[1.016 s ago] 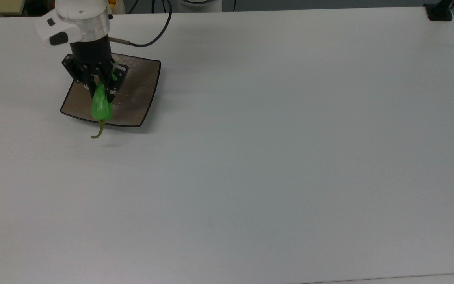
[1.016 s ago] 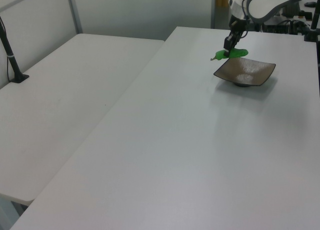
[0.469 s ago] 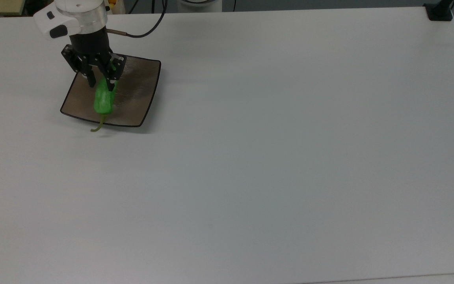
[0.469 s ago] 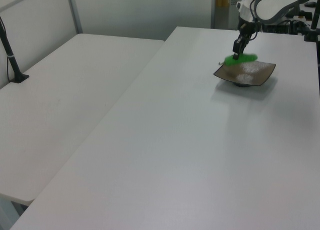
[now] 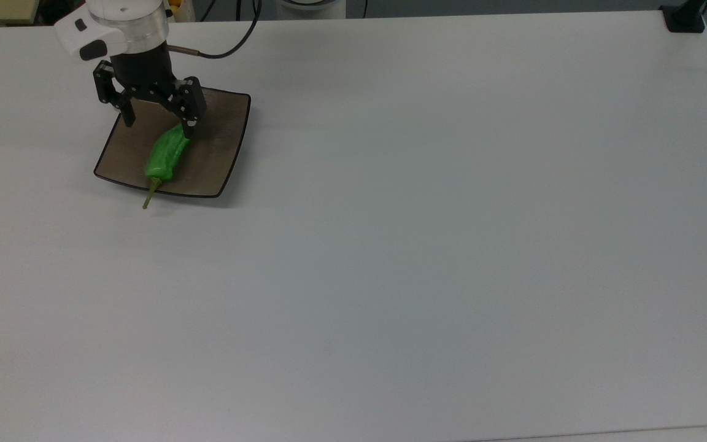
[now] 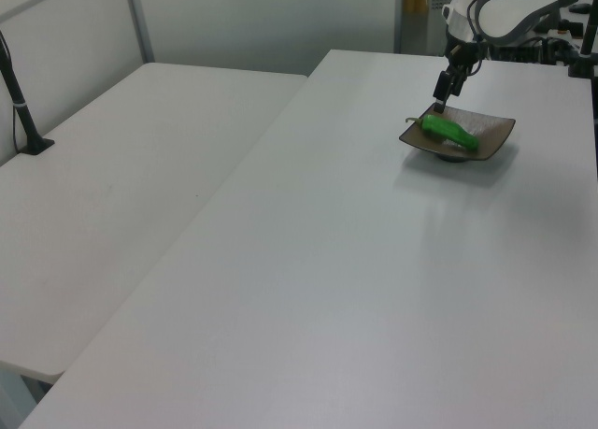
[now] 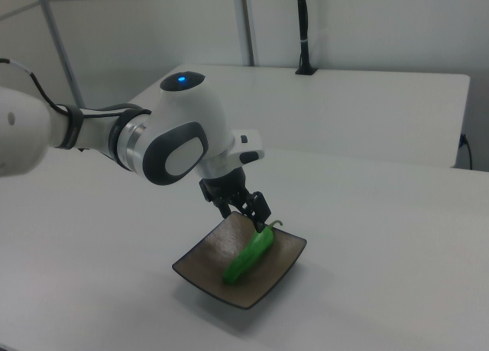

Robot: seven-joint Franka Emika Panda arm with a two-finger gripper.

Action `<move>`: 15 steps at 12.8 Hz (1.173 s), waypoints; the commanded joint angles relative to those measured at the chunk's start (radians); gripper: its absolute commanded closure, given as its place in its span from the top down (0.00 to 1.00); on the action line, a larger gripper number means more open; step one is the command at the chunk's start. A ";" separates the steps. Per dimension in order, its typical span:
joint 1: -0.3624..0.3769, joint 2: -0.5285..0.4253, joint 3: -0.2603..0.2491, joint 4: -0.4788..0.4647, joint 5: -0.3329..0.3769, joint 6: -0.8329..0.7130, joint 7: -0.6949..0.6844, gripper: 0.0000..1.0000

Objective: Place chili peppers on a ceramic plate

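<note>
Now my gripper hangs with jaws spread wide above the ceramic plate; the chili pepper lies on it, stem poking over the plate's near edge.

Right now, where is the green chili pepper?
The chili pepper lies on the ceramic plate at the top view's upper left, its stem poking over the plate's near edge, just below the open hand.
</note>
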 commanded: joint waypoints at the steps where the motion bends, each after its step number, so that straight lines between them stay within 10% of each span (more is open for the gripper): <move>1: -0.007 -0.029 0.011 -0.015 0.022 -0.023 -0.031 1.00; 10: 0.059 0.016 0.083 0.334 0.011 -0.526 0.041 1.00; 15: 0.191 -0.009 0.117 0.363 0.005 -0.583 0.130 1.00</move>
